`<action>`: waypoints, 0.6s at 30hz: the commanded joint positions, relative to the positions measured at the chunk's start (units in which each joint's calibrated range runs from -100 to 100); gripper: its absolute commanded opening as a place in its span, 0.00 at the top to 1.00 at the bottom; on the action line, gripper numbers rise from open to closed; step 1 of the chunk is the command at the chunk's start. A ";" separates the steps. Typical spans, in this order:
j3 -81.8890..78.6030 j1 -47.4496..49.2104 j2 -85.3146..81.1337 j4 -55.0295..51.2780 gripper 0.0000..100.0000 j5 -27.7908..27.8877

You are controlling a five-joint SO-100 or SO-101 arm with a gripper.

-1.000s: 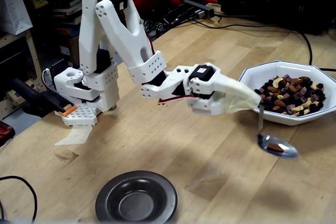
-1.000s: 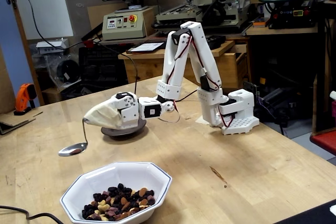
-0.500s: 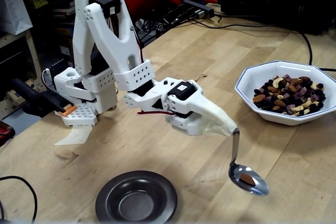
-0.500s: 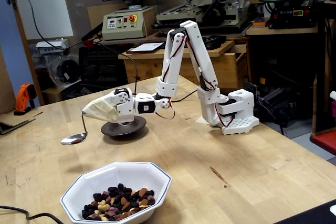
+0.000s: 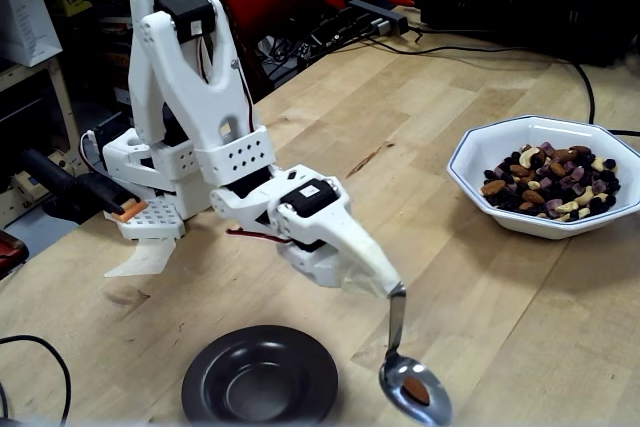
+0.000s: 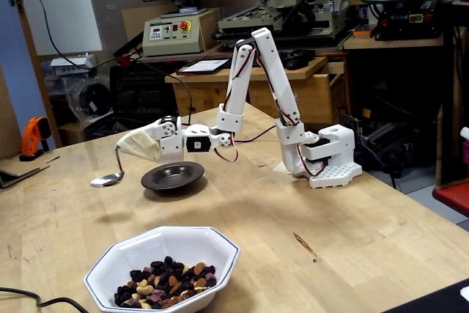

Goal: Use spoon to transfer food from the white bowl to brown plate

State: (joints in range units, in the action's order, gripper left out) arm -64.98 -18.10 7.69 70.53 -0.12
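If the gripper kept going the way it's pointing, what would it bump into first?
Probably nothing: the gripper, taped around the spoon, points out past the brown plate over bare table. Depth is hard to judge.

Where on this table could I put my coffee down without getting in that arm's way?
The bare wood between the white bowl and the robot's base is widest. There is open wood in front of the bowl too. Avoid the area round the dark plate: the spoon, carrying a nut, hangs beside it, taped to the gripper.
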 commanded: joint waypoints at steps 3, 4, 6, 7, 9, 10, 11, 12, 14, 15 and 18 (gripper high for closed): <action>0.29 -3.60 -5.16 1.64 0.96 -0.10; 0.29 -4.12 -5.16 1.64 0.96 -0.10; 0.29 -5.23 -5.16 1.64 0.96 -0.10; 0.29 -5.60 -5.16 1.64 0.96 -0.10; 0.29 -6.42 -5.16 1.64 0.96 -0.10; 0.20 -6.71 -5.16 1.64 0.96 -0.10; 0.20 -7.08 -5.16 1.64 0.96 -0.10; 0.20 -7.45 -5.16 1.64 0.96 -0.10; 0.20 -8.05 -5.16 1.64 0.96 -0.10; 0.20 -8.34 -5.16 1.64 0.96 -0.10; 0.12 -9.23 -5.16 1.64 0.96 -0.10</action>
State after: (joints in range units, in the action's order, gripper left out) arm -64.98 -25.84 7.69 70.53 -0.12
